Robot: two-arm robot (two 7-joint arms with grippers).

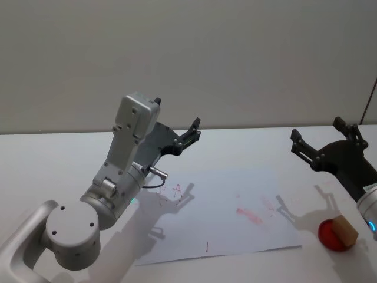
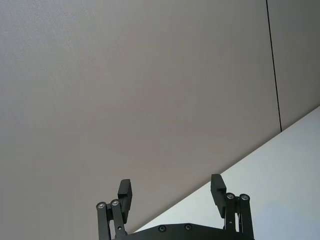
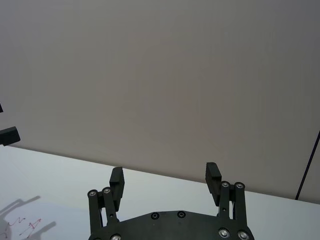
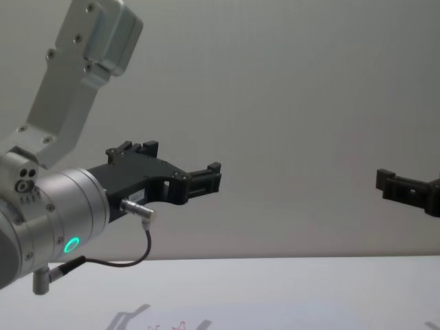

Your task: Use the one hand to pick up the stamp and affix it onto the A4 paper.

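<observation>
Far to the right of the left arm's silver joint, closest to the lens, the stamp, red with a wooden handle, rests on the table just off the near right corner of the A4 paper. Red marks dot the sheet. Beyond the stamp, the right gripper hangs in the air, fingers spread wide and empty. Over the sheet's far left, the left gripper is raised, likewise agape and holding nothing.

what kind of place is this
Likely a robotics lab bench: a white table against a blank wall, the left gripper and right gripper raised above the A4 paper and a stamp.
</observation>
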